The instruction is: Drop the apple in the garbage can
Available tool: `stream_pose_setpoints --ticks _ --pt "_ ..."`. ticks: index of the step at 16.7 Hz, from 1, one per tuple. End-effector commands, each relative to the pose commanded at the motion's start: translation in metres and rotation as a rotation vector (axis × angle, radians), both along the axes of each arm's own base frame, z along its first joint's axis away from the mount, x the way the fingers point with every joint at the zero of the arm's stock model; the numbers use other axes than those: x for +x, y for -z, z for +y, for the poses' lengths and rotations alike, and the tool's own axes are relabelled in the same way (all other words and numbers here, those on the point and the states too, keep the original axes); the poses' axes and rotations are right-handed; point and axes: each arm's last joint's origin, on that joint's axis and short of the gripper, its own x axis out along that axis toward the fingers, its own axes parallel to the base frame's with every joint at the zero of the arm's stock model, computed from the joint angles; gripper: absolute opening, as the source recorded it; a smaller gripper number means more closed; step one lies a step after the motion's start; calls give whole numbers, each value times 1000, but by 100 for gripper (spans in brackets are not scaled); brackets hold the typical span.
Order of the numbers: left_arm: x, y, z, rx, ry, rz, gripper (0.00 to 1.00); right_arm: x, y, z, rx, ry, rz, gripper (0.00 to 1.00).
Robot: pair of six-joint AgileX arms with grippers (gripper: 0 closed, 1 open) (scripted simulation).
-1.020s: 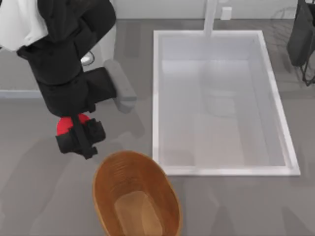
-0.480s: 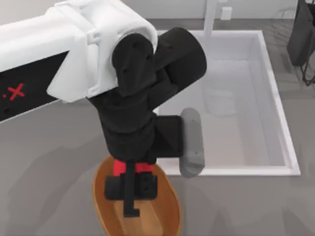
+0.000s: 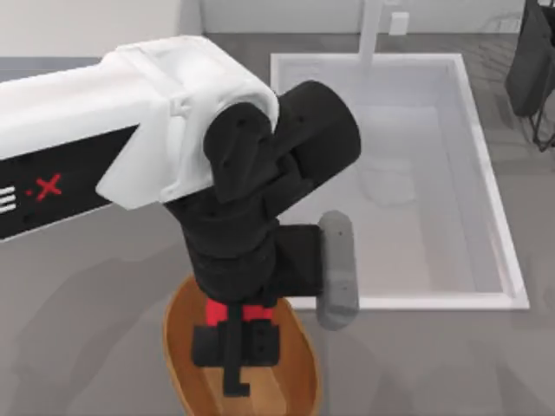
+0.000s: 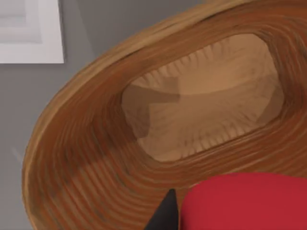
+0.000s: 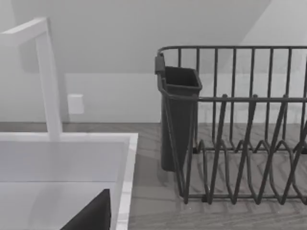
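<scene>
Over the garbage can: left gripper clamped on apple.
Bin bottom lies directly beneath; can's long axis follows the fingers.

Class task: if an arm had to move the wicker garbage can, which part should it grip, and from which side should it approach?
Judging by shape, grip the rim of the garbage can from above, one finger inside and one outside. The ribbed wall flares outward and the oval is wide, so pinching the thin edge suits better than spanning it. The left end effector holds the apple over it.
</scene>
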Motion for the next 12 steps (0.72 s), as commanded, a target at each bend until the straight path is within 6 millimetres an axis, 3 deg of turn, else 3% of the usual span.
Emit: stream_pose_setpoints --ticks 4,9,12 --pt "-1 37 1 -1 2 0 0 0 0 0 0 0 0 100" --pt "-1 40 1 0 2 -1 0 0 0 0 0 0 0 100" --pt "-1 40 1 0 2 -1 23 0 0 0 0 0 0 100"
